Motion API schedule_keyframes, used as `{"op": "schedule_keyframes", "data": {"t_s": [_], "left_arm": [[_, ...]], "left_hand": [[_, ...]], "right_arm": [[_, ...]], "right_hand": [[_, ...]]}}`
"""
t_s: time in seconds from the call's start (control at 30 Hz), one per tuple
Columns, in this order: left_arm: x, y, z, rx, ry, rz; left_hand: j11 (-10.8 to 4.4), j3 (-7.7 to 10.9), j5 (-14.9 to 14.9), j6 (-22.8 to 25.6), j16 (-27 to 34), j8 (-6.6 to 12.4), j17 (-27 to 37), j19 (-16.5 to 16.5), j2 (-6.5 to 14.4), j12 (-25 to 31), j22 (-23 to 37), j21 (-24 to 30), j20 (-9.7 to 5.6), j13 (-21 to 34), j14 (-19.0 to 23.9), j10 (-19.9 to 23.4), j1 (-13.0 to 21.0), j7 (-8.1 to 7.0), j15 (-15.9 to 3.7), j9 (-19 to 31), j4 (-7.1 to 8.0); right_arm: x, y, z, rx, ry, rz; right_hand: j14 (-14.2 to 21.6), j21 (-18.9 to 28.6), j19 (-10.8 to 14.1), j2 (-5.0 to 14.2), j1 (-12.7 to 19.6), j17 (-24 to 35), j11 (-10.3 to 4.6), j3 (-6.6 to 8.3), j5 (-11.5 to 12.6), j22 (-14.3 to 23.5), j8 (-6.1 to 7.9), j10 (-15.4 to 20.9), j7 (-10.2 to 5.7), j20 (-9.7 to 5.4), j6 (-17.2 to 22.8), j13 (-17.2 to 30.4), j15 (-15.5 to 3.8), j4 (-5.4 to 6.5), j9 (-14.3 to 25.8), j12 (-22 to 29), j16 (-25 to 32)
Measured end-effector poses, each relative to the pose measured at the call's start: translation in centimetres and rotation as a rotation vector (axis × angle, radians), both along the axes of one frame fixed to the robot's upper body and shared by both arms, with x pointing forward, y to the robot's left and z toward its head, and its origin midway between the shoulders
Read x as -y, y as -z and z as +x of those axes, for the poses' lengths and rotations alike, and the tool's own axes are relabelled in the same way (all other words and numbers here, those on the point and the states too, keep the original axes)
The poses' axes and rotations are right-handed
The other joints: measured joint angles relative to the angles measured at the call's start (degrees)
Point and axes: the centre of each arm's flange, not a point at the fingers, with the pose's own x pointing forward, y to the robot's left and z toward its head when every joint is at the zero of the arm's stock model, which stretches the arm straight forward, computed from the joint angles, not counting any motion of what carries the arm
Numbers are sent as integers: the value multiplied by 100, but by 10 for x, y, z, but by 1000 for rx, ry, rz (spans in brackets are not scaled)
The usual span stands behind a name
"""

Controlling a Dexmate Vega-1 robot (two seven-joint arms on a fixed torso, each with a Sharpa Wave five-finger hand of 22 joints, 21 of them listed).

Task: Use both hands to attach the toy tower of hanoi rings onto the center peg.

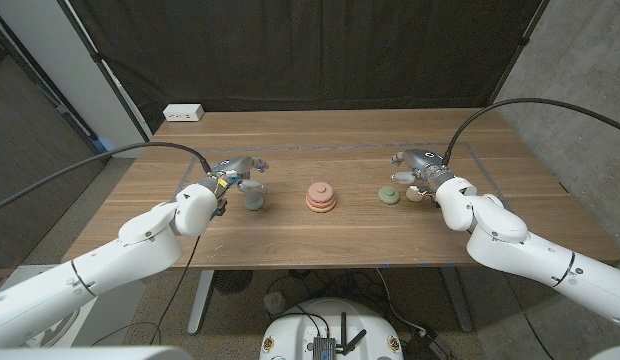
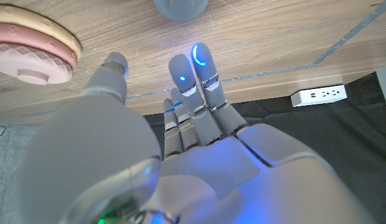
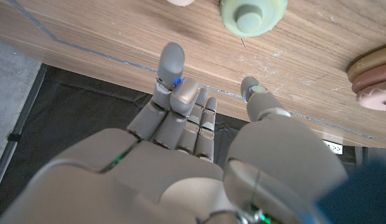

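Head view: a wooden table (image 1: 290,245) with ring toys.
One pink ring stack (image 1: 322,196), one grey ring (image 1: 254,200), one green ring (image 1: 389,196), one white power strip (image 1: 184,113); left hand (image 1: 235,172) and right hand (image 1: 415,165) both spread, holding nothing.

Matt wooden table (image 1: 290,245), scratched grain, smooth rings (image 1: 321,196)

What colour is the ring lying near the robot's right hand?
Pale green ring, clearest in the right wrist view, beside the right hand.

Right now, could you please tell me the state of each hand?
Left hand: open, fingers apart, holding nothing, beside the grey ring.
Right hand: open, holding nothing, beside the green ring.
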Motion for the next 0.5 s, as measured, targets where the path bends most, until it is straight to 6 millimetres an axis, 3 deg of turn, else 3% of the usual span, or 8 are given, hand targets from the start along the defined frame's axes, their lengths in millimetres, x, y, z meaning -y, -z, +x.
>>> {"op": "schedule_keyframes", "data": {"t_s": [0.5], "left_arm": [[-4,2,-3,-2,-2,-8]], "left_hand": [[-14,0,0,34,21,0,1,0,-24,0,1,0,0,-16,0,31,-24,5,0,0,0]], "right_arm": [[-4,1,-2,-13,4,-13]], "right_hand": [[0,0,0,0,0,6,39,24,0,0,-45,-125,-21,0,-63,-27,0,24,0,-26,21]]}}
